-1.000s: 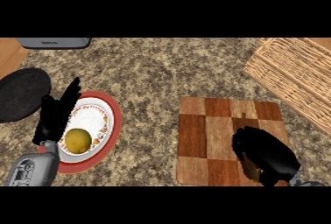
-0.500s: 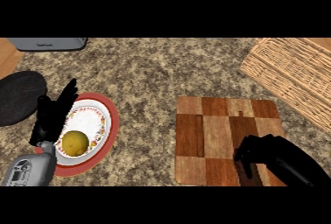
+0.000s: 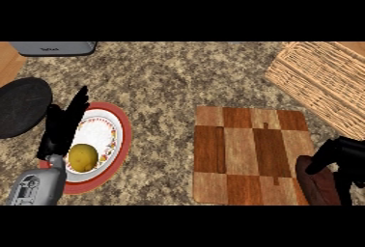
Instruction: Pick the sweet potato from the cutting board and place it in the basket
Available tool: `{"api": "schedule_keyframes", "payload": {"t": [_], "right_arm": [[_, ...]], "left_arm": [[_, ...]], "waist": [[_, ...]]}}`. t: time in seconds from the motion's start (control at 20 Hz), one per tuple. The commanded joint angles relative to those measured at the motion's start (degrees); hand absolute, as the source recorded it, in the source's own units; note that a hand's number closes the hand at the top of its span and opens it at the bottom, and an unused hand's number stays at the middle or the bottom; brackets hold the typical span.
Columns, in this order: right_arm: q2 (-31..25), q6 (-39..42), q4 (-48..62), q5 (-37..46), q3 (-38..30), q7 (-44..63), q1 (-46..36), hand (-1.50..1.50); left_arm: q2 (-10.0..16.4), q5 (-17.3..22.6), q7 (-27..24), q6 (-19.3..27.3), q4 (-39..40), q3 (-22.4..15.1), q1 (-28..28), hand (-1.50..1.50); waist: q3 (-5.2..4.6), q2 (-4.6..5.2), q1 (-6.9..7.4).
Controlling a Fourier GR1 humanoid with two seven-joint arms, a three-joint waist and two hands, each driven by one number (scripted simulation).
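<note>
Right robot hand (image 3: 348,150) curled round sweet potato (image 3: 315,186) at board's (image 3: 242,154) right edge; long axis slants from upper left to lower right.

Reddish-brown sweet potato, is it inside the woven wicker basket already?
No, the reddish-brown sweet potato sits at the checkered wooden cutting board's right edge, by the black right hand, apart from the woven wicker basket.

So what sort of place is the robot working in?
Most likely a kitchen counter: there's a speckled stone top, a wooden cutting board, a woven basket and a plate holding a yellow fruit.
</note>
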Motion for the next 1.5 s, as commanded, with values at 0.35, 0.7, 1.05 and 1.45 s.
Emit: {"api": "schedule_keyframes", "payload": {"t": [0.35, 0.7, 1.05, 1.45], "right_arm": [[-11.6, -3.0, 9.0, -25.6, -11.7, 35.6, -28.9, 1.50], [-29.1, 0.6, 18.7, -11.0, -10.4, 30.1, -38.0, 1.50], [-38.9, -3.5, 38.0, 4.7, -5.5, 12.2, -39.8, 1.50], [-45.6, -15.6, 62.1, 13.6, -2.9, -14.0, -38.5, 1.50]], "left_arm": [[0.1, -0.7, 3.0, -0.4, -1.4, -1.0, -2.0, 0.00], [0.4, 0.3, 0.6, -1.0, 1.3, 0.2, -4.1, 0.00], [-0.3, 0.0, 2.0, -1.7, 0.3, -1.2, -4.0, 0.00], [-0.9, -0.5, 0.4, -0.1, 2.6, -0.4, -4.7, 0.00]], "waist": [[0.00, -0.15, 1.11], [0.14, 0.85, 2.21], [0.26, 1.14, 3.24], [0.29, 1.22, 2.82]]}}
